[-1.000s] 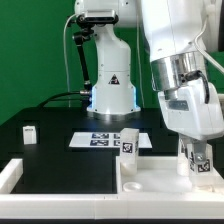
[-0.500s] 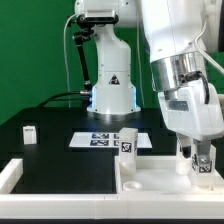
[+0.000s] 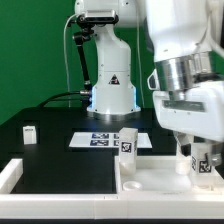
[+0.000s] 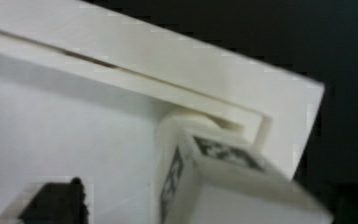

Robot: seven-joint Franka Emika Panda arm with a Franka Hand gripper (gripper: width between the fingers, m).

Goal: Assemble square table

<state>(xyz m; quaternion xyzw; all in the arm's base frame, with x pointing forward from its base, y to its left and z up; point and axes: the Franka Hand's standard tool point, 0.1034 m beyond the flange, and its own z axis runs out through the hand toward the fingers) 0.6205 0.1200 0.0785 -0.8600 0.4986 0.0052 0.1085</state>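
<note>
The square table's white slab (image 3: 160,180) lies at the front on the exterior view's right. Three white tagged legs stand on it: one at the far-left corner (image 3: 127,142), two at the right (image 3: 201,160). My gripper (image 3: 197,152) hangs over the nearer right leg, open, with its fingers either side of the leg's top and not pressing on it. In the wrist view the same leg (image 4: 220,175) rises from the slab (image 4: 87,130) between the jaws of the gripper (image 4: 185,205). One dark finger (image 4: 55,200) shows clear of it.
A loose white leg (image 3: 30,133) lies on the black table at the exterior view's left. The marker board (image 3: 100,140) lies in the middle, in front of the arm's base (image 3: 112,95). A white rail frame (image 3: 10,175) edges the front left.
The jaws have gone from shut on the nearer right leg to wide open. The hand has kept its height, and the leg stays standing on the slab.
</note>
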